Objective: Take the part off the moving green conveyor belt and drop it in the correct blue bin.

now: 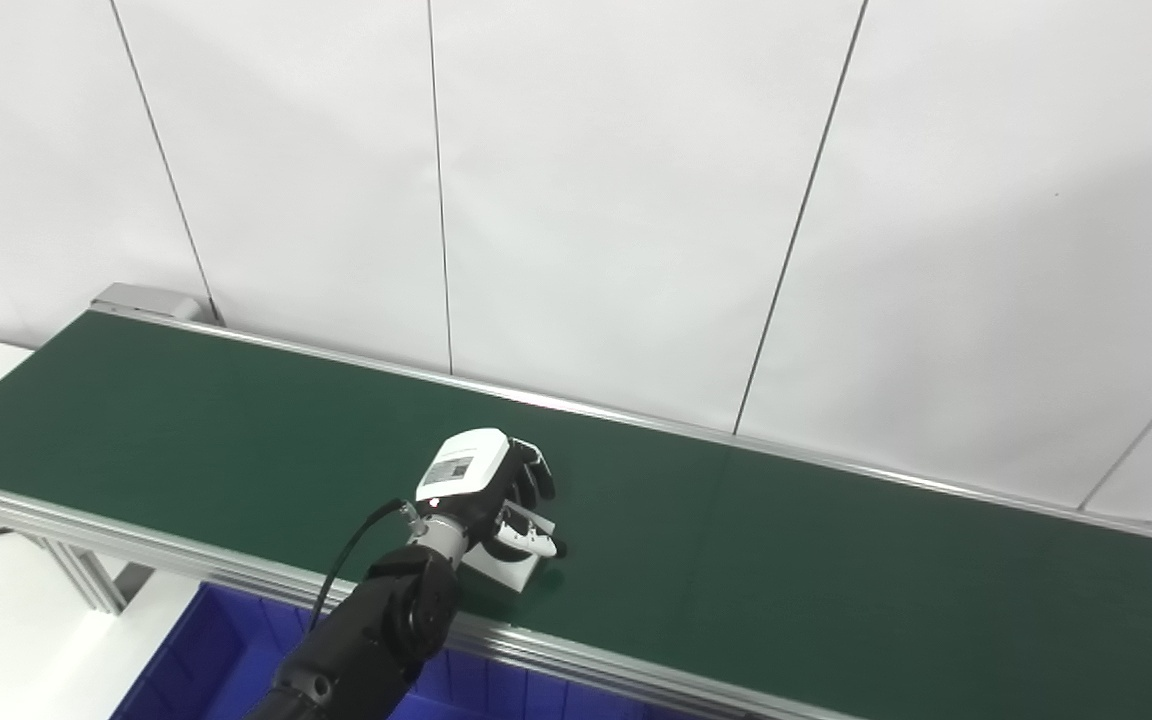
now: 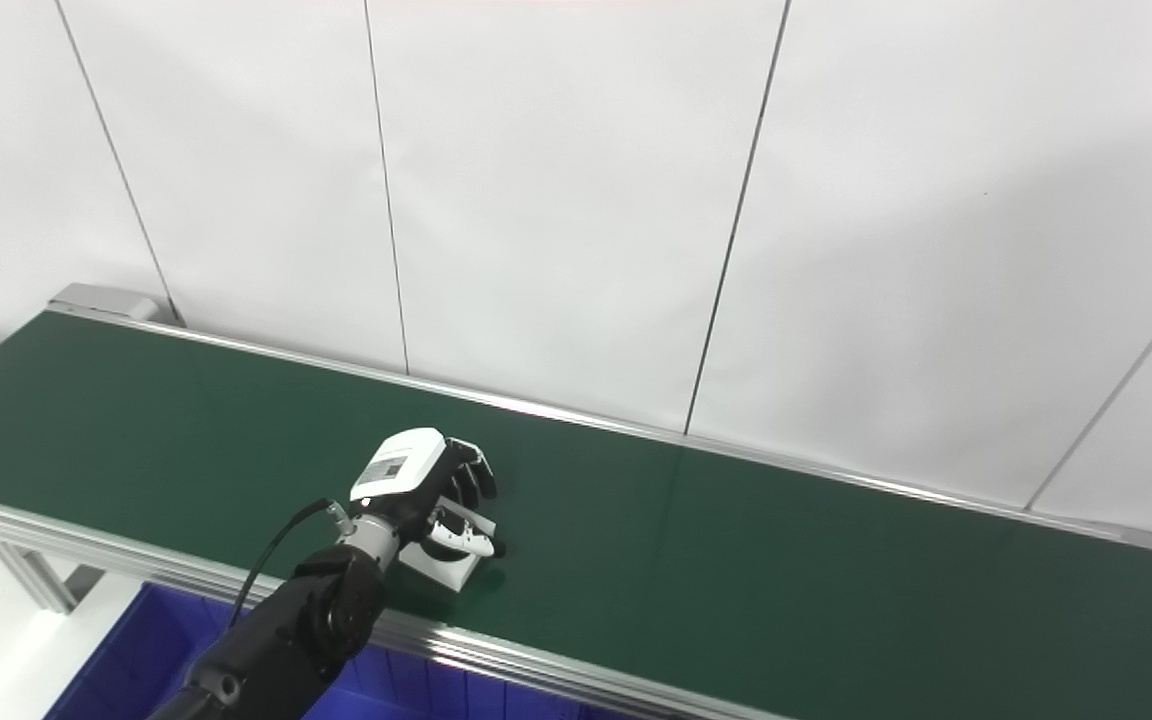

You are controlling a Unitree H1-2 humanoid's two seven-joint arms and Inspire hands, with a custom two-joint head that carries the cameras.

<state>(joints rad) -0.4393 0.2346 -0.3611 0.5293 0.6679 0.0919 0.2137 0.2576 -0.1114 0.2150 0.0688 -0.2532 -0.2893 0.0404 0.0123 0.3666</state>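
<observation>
Where the dark green conveyor belt crosses the left eye view, the left hand, black-fingered with a white back, reaches over its near edge. Fingers and thumb curl down around a small white blocky part that rests on the belt, mostly hidden; its long axis and heading cannot be told. A blue plastic bin sits below the belt's aluminium rail. In the right eye view, the hand covers the part likewise.

The part is a small white block lying flat on the green conveyor belt, near the belt's front rail. The blue bin sits below that rail, left of the part, its ribbed inside wall showing.
</observation>
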